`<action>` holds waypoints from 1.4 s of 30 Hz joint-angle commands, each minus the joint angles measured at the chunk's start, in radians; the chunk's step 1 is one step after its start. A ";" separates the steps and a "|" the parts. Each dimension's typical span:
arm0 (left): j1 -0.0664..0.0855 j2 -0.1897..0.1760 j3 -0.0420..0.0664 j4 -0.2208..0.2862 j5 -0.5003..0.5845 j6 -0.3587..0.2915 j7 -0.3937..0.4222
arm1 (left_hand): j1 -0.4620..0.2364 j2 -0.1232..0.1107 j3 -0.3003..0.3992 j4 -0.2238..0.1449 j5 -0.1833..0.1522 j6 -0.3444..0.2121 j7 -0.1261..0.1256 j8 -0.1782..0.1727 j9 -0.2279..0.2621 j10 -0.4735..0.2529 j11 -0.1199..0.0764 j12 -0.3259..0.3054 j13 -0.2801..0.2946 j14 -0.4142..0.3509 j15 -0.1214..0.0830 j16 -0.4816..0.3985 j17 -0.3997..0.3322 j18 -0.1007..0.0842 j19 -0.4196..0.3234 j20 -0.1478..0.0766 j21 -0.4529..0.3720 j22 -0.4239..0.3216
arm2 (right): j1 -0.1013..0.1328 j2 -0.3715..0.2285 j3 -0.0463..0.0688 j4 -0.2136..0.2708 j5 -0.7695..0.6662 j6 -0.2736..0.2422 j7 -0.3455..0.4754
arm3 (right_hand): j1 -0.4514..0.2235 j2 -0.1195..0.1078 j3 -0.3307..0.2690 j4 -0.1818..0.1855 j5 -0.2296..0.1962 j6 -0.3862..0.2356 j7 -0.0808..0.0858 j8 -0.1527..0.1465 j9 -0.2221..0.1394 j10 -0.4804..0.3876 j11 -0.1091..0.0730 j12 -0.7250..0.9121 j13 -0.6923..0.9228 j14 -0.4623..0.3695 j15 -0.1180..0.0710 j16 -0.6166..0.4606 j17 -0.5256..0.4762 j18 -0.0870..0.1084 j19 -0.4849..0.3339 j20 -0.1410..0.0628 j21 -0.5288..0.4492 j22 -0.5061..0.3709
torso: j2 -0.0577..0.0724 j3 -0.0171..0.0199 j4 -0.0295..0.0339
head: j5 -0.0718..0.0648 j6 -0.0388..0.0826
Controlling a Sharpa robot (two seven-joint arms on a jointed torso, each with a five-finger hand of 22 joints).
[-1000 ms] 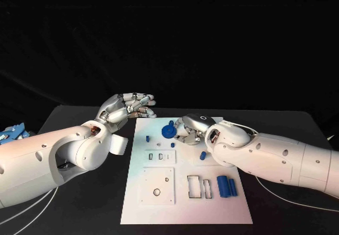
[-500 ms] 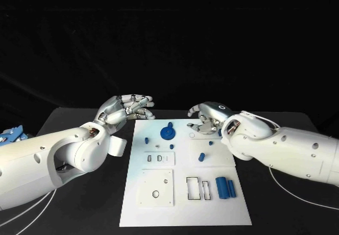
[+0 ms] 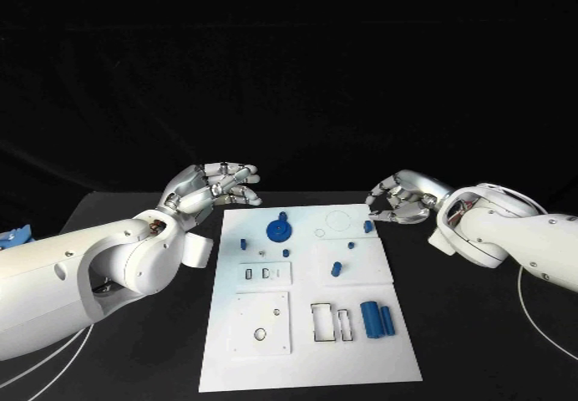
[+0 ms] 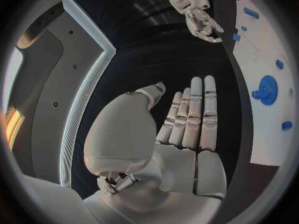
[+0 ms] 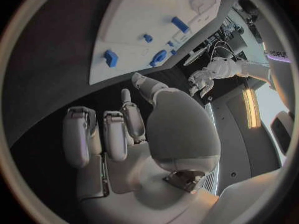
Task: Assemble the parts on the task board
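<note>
Right hand [image 3: 401, 199] empty, fingers curled, beside task board [image 3: 301, 351] far right corner. Left hand [image 3: 217, 188] empty at far left corner. Blue gear [image 3: 280, 227] seated. Between steps, likely; next: pick loose blue bars [image 3: 378, 320].

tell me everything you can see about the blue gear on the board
The blue gear is a round toothed wheel, plastic by its look, with a raised hub in the middle. It lies flat on the white task board, near the board's far edge and toward its left side. No hand touches it: the left hand is off the board's far left corner, and the right hand is beyond its far right corner. The left wrist view shows it too, lying against a smaller blue part.
</note>
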 commanded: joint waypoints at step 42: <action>0.000 0.009 0.000 -0.014 0.006 0.024 0.007 | 0.002 0.000 0.001 -0.005 0.003 -0.004 0.025 -0.002 0.002 0.001 0.003 -0.004 -0.001 -0.009 0.001 0.003 0.002 0.002 -0.002 0.000 0.006 0.001 | -0.086 0.099 -0.005 -0.168 -0.029 -0.013 0.132 | 0.019 0.015 0.032 -0.032 0.015 -0.110 0.060 -0.097 -0.048 -0.016 0.059 -0.010 -0.013 0.077 0.052 0.004 0.151 0.000 0.016 0.047 0.014 0.143 | -0.008 0.0148 -0.0105 | 0.013 -0.022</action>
